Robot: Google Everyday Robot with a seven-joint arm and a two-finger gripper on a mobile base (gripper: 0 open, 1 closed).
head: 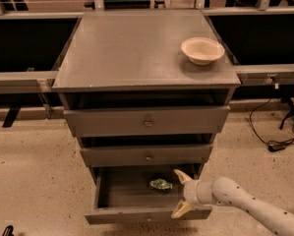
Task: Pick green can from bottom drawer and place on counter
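The bottom drawer (132, 213) is pulled open under two shallower grey drawers. The green can (160, 184) lies on its side inside it, towards the back right. My gripper (180, 193) hovers over the drawer's right front part, just right of the can and not touching it. Its two cream fingers are spread open and empty, one near the can, one at the drawer's front edge. The white arm (249, 205) reaches in from the lower right. The counter (132, 53) is the flat grey top of the cabinet.
A cream bowl (202, 49) sits on the counter's right rear part. Metal rails (21, 76) run left and right of the cabinet. A black cable (269, 141) lies on the speckled floor at the right.
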